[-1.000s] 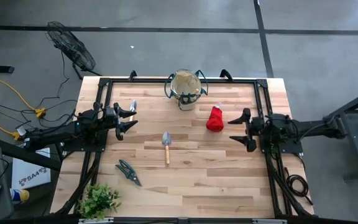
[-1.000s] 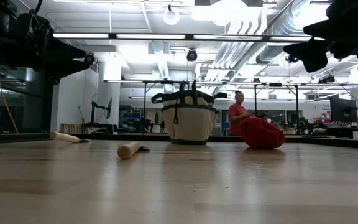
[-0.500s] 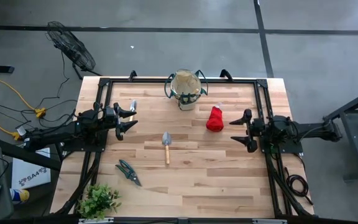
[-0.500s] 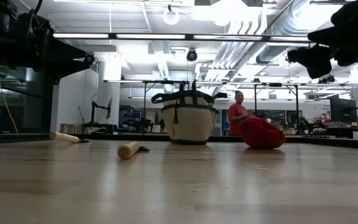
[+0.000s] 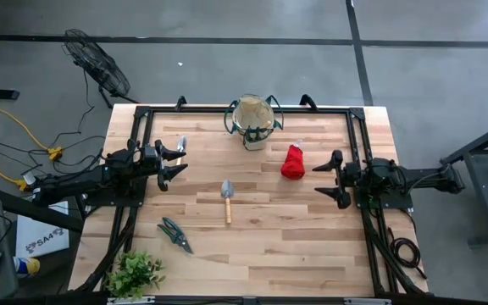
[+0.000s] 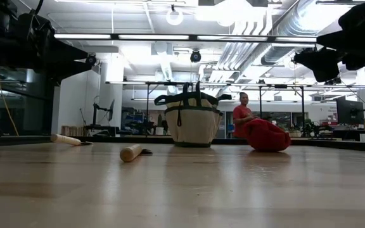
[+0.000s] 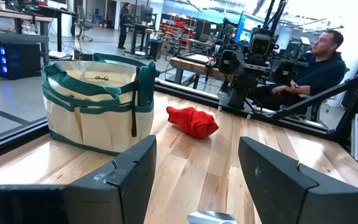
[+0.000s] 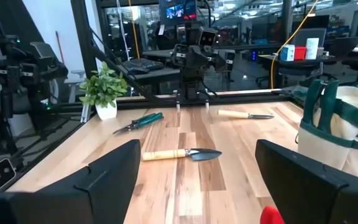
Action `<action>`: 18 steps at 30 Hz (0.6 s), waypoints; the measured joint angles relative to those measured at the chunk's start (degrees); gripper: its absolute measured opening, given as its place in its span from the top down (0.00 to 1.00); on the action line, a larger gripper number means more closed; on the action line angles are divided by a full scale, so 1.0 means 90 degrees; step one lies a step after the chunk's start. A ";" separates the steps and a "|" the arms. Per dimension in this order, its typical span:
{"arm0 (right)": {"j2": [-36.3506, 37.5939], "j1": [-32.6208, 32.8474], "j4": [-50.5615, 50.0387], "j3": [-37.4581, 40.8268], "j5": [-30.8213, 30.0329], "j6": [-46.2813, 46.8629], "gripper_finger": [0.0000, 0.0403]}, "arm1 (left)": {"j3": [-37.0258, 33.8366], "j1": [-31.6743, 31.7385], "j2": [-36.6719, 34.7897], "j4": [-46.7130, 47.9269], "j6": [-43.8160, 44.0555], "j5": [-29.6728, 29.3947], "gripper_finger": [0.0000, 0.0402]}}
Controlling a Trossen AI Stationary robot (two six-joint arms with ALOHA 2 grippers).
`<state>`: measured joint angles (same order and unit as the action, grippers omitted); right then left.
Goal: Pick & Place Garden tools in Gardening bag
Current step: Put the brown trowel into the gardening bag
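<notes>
The right gripper [image 5: 327,179] hangs above the right side of the table [image 5: 312,237] with its fingers [image 8: 107,171] spread wide and nothing between them; in the low view it shows as a dark shape [image 6: 325,60] high over the wood. Just beside it, toward the table's middle, lies the red bundle [image 5: 292,162], which the low view shows resting on the surface [image 6: 266,135] near the bag and apart from it. The left gripper [image 5: 173,162] is over the left side of the table, partly open and empty, its fingers [image 7: 132,171] framing the bag and the bundle [image 7: 192,121] ahead of it. Beside this gripper, on the far side, lies a wooden-handled trowel, seen from the right wrist as a light handle with a metal end [image 8: 244,114]. The bag [image 5: 253,121] stands upright at the far edge of the table near the middle, its mouth open and its green handles up [image 6: 192,120]; from above I cannot tell what is inside. The other trowel [image 5: 226,198] lies in the middle of the table, well apart from both grippers, blade toward the bag and handle toward the near edge. The shears [image 5: 174,233] lie closer to the near left part of the table, and a leafy plant [image 5: 134,274] sits at the near left corner. A person [image 7: 316,65] in dark clothes sits beyond the table in the left wrist view.
</notes>
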<state>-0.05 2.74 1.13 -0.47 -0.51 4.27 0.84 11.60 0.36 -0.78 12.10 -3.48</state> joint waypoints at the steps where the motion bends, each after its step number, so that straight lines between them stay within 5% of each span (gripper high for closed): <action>1: -0.0003 0.0000 -0.0013 0.0000 0.0052 0.0001 0.23 | 0.0000 0.0000 0.0000 0.0001 -0.0002 0.0000 0.44; 18: -0.0114 0.0000 -0.0040 0.0005 0.0085 0.0024 0.23 | 0.0000 0.0000 0.0001 0.0000 -0.0001 0.0001 0.44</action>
<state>-1.08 2.74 0.77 -0.43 0.25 4.49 0.84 11.60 0.37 -0.79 12.09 -3.48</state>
